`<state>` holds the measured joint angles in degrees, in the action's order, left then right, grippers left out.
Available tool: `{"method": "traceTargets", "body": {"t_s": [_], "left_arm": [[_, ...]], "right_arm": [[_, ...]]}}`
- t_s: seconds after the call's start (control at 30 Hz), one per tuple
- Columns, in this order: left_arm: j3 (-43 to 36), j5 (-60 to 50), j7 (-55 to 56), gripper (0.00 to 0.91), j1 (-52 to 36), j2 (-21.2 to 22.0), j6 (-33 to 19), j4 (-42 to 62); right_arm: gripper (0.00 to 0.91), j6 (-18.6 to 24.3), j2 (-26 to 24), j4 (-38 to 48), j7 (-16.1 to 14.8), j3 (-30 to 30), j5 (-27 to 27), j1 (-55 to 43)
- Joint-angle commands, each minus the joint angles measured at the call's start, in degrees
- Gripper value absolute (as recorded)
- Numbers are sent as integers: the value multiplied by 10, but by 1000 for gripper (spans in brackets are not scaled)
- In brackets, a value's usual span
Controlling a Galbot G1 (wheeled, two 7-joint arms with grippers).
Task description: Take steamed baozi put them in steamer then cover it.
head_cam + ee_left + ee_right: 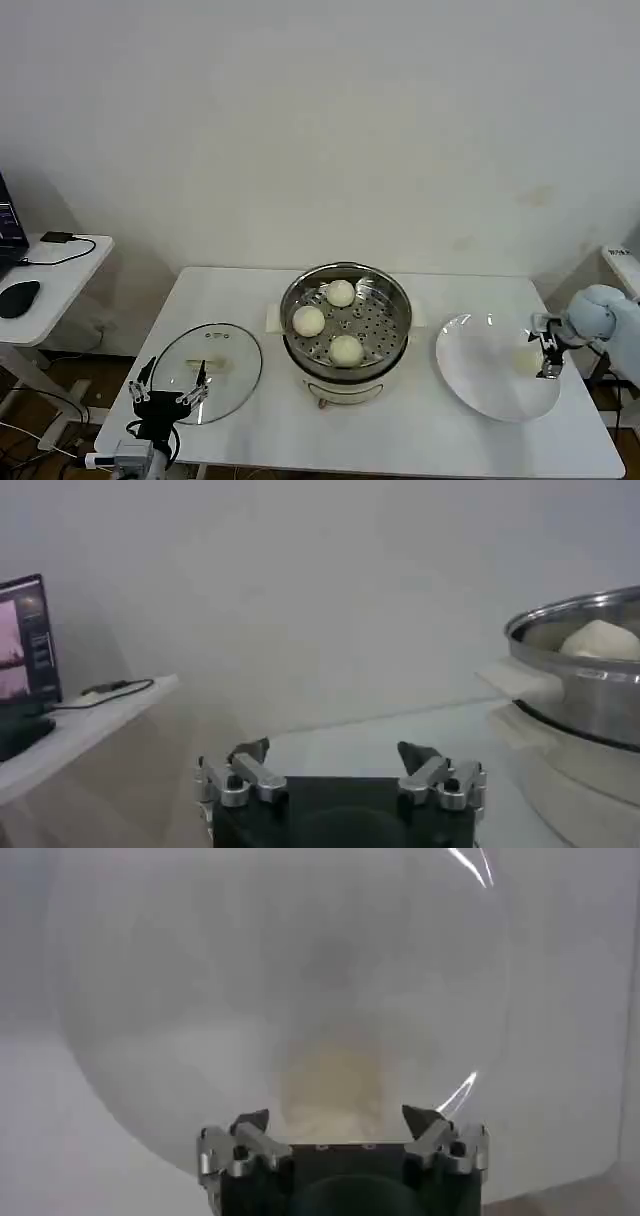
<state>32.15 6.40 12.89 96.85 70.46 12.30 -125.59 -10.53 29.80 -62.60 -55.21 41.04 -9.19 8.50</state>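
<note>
The steamer (398, 303) stands mid-table with three steamed baozi on its perforated tray: one at the back (341, 293), one on the left (308, 321), one in front (346, 350). A fourth baozi (523, 359) lies on the white plate (480, 385) to the right. My right gripper (548, 360) hovers open just beside it; in the right wrist view the bun (335, 1083) sits straight ahead of the open gripper (335, 1118). The glass cover (232, 352) lies flat left of the steamer. My left gripper (170, 383) is open at the cover's near edge, holding nothing (335, 752).
A white side table (70, 275) at far left carries a mouse (18, 297), a cable and a screen (25, 660). The steamer's rim (590, 615) and one bun (600, 640) show in the left wrist view. The plate reaches close to the table's right front edge.
</note>
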Motion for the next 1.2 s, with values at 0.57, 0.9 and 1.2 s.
{"method": "traceTargets", "body": {"t_s": [0.57, 0.9, 1.2], "left_arm": [[1, -1, 1, 907, 6, 0, 0, -11], [0, -1, 1, 907, 1, -3, 0, -15], [-1, -1, 1, 907, -1, -5, 0, -19]], "right_arm": [[615, -9, -19, -28, -14, 6, 8, -15], [615, -35, -82, -168, -25, 74, 77, -171], [625, -77, -73, -261, -11, 208, 171, -357]]}}
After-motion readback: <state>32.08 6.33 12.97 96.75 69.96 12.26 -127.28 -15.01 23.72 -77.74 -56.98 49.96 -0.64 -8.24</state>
